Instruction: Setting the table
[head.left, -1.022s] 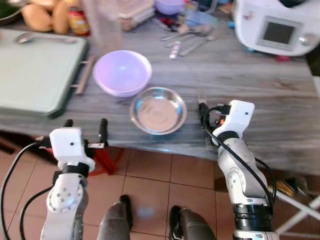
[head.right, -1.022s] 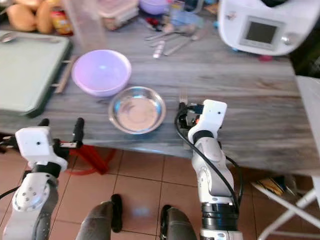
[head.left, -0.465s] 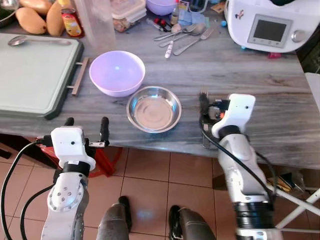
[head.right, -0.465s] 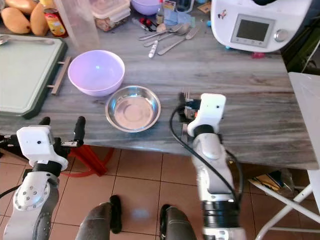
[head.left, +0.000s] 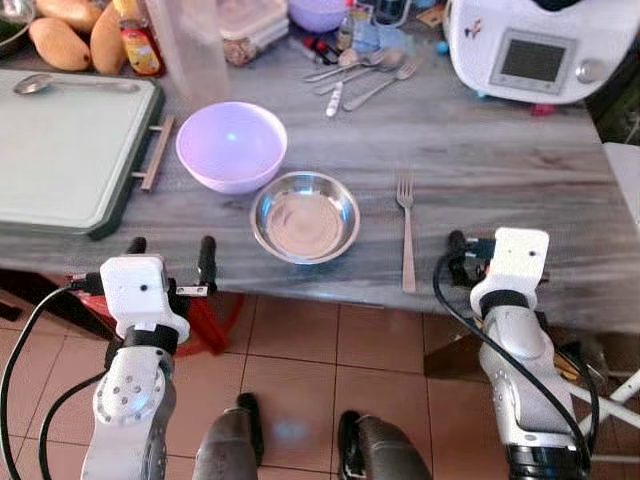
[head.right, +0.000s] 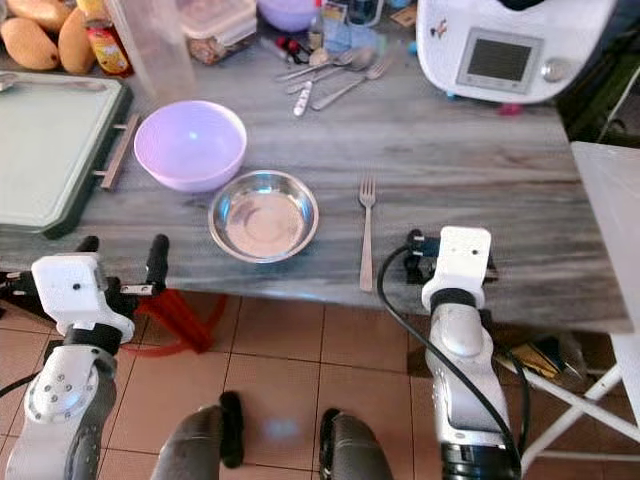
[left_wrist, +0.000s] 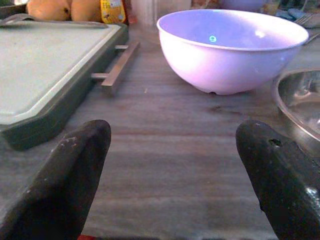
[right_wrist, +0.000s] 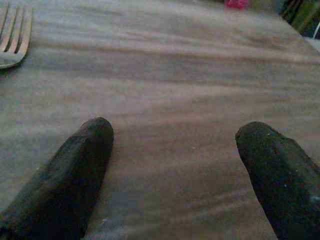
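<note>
- At the table's near edge: your right gripper (head.left: 462, 258), fingers spread wide, holding nothing; left gripper (head.left: 168, 254) likewise wide, empty.
- Just left of your right gripper: fork (head.left: 406, 232), flat on the table (head.left: 500, 160), beside the steel bowl (head.left: 305, 216); right arm nearer.
- Fork's long axis runs near-to-far, tines pointing away from you.
- Beyond: purple bowl (head.left: 231, 146).

Both eye views look steeply down from the head onto the tabletop's (head.left: 480, 150) near edge; each wrist view skims low across it.
</note>
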